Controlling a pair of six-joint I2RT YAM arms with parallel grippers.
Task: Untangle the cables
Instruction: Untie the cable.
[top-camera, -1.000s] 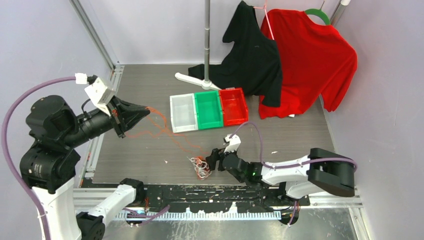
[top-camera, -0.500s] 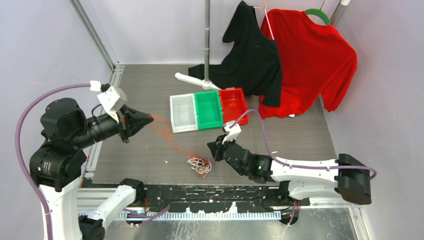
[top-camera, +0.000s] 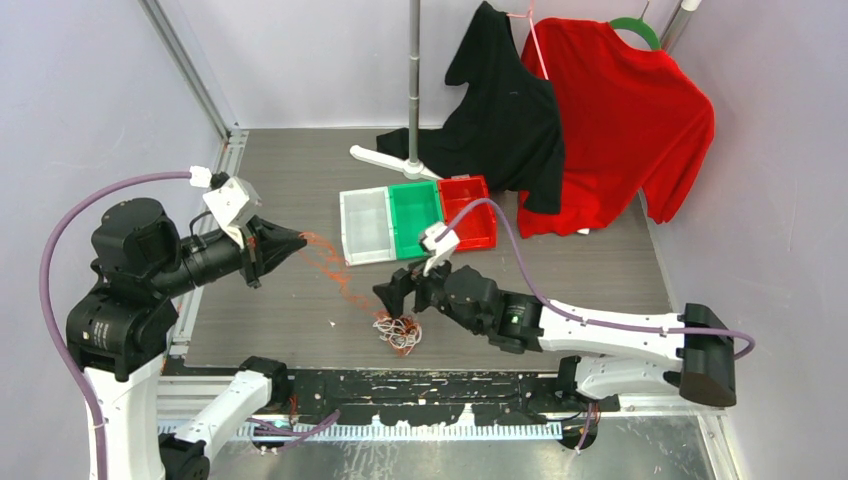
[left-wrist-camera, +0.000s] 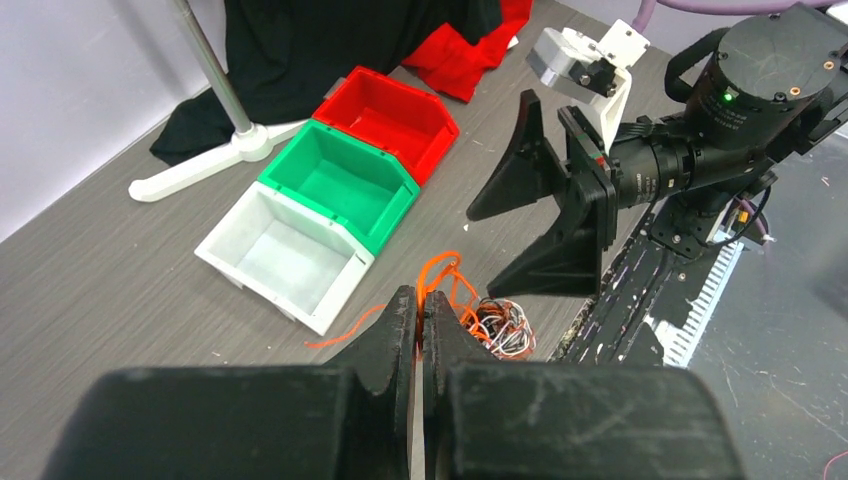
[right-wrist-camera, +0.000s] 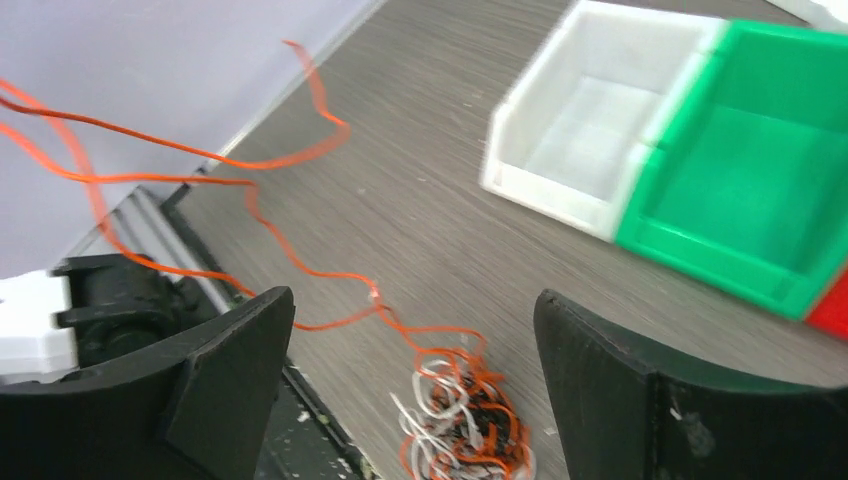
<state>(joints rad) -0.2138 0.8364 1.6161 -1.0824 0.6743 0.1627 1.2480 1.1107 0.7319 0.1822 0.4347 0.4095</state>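
Directly beneath the right gripper (right-wrist-camera: 410, 305), between its widely spread fingers (right-wrist-camera: 225, 380): the knotted bundle of the cables (right-wrist-camera: 462, 425), orange-red, white and black, lying on the table (right-wrist-camera: 430, 190) with neither finger gripping it. Just ahead of the fingertips, leading out of that bundle, one orange-red strand (right-wrist-camera: 230, 158), lifting off the table in loose waves toward the left. Farther ahead and to the right, a white bin (right-wrist-camera: 590, 130), with a green bin (right-wrist-camera: 760, 190) touching its far side.

At the left gripper (left-wrist-camera: 420, 308), held above the table, fingers pressed together and pinching the orange-red strand right at the tips. Just beyond the tips, a raised orange loop, then the knotted bundle on the table. Past the bundle, facing back, the right gripper with jaws wide apart. Farther ahead to the left, the white and green bins and a red bin (left-wrist-camera: 390, 110) side by side in a row. Farthest off, a white stand base (left-wrist-camera: 200, 165) and black cloth (left-wrist-camera: 330, 30).
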